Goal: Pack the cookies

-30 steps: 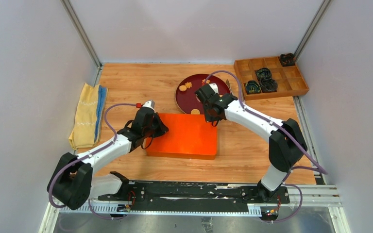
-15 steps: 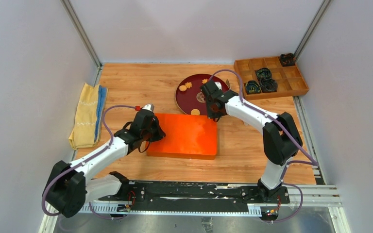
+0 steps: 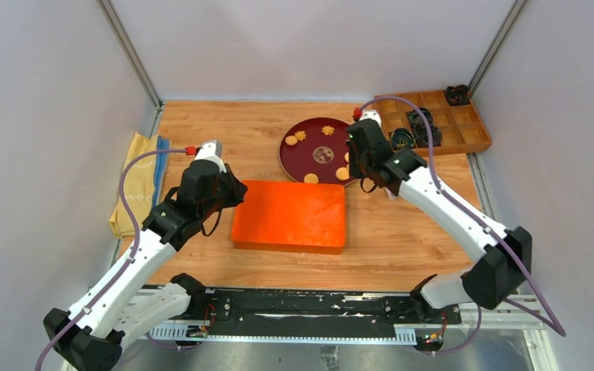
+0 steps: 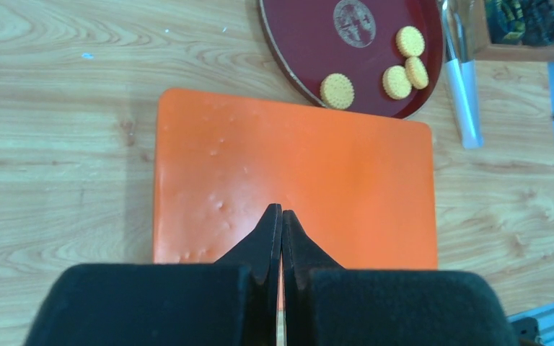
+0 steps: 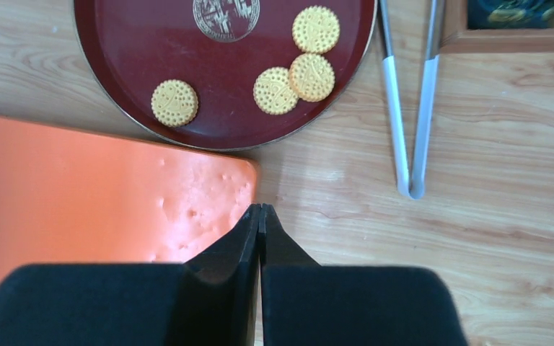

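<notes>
Several round golden cookies [image 5: 174, 102] lie on a dark red plate [image 3: 309, 158], with flower-shaped ones [image 3: 296, 138] at its far side. No black cookies show. The round ones also show in the left wrist view [image 4: 337, 90]. A flat orange box [image 3: 290, 216] lies closed in front of the plate. My left gripper [image 3: 230, 195] is shut and empty, raised over the box's left part [image 4: 281, 209]. My right gripper [image 3: 370, 179] is shut and empty, raised above the box's far right corner [image 5: 260, 207].
Metal tongs [image 5: 407, 130] lie on the table right of the plate. A wooden compartment tray [image 3: 464, 135] with black coiled rings [image 3: 419, 127] stands at the back right. A folded yellow towel [image 3: 141, 182] lies at the left. Walls enclose three sides.
Both grippers have lifted off the orange box's far corners. The left arm has drawn back to the left, the right arm to the right, uncovering more cookies on the plate.
</notes>
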Action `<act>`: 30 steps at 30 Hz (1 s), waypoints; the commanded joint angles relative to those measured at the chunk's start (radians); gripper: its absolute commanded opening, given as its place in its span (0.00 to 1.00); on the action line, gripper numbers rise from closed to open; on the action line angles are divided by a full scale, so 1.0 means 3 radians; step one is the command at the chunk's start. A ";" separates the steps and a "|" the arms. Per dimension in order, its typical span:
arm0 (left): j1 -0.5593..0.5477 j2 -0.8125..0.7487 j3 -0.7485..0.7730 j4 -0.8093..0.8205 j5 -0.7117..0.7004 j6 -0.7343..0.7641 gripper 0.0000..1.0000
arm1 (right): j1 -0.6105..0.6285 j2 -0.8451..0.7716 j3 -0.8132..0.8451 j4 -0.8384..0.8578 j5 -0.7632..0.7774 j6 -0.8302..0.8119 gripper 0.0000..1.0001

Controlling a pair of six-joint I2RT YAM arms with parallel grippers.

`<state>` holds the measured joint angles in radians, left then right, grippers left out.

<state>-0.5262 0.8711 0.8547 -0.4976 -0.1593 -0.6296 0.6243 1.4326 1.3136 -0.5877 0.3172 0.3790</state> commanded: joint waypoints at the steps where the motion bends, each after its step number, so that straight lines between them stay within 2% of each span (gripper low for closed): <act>1: -0.0020 -0.0033 -0.0013 -0.0254 -0.0167 0.0118 0.00 | 0.0016 -0.0281 -0.0211 -0.0048 0.0200 -0.0100 0.04; 6: -0.0020 -0.0051 -0.0057 -0.0264 -0.0195 0.0133 0.00 | 0.0015 -0.0539 -0.0370 0.0020 0.0323 -0.0150 0.10; 12: -0.0020 -0.0010 -0.0036 -0.0275 -0.0235 0.0146 0.00 | 0.0016 -0.0707 -0.0488 0.0072 0.0578 -0.0225 0.31; 30: -0.0020 0.0046 -0.0017 -0.0325 -0.0304 0.0151 0.00 | 0.0013 -0.0799 -0.0582 0.0093 0.0916 -0.0344 0.33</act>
<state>-0.5262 0.8764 0.8505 -0.5858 -0.2325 -0.5934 0.6243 1.2133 1.1553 -0.5606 0.5457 0.2890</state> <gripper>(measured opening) 0.010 0.333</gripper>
